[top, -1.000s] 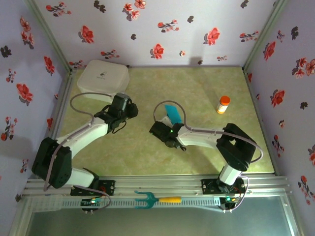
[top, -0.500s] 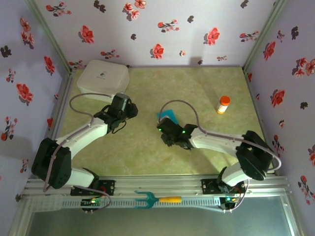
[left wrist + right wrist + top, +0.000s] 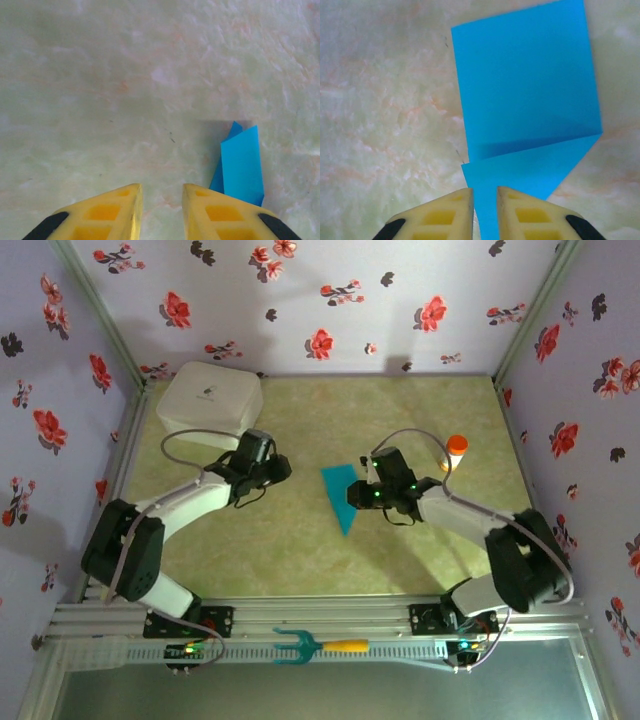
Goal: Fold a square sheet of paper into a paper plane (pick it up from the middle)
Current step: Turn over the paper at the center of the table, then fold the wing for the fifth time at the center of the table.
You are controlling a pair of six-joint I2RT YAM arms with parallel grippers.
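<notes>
The teal-blue sheet of paper (image 3: 340,496) lies on the table's middle, folded into a pointed wedge with its tip toward the near edge. In the right wrist view the paper (image 3: 525,100) shows a fold line and an overlapping flap. My right gripper (image 3: 359,494) (image 3: 485,196) sits at the paper's right edge. Its jaws stand a narrow gap apart, and the paper's corner runs into that gap. My left gripper (image 3: 277,472) (image 3: 161,194) hovers left of the paper (image 3: 241,162), open, with bare table between its fingers.
A white box (image 3: 210,400) stands at the back left. An orange bottle (image 3: 455,452) stands just behind the right arm. On the front rail lies a teal fork-shaped tool with a yellow handle (image 3: 320,645).
The right gripper held the paper up, then let go and turned. The paper now lies flat on the table. The right jaws have narrowed again. The left gripper edged right.
</notes>
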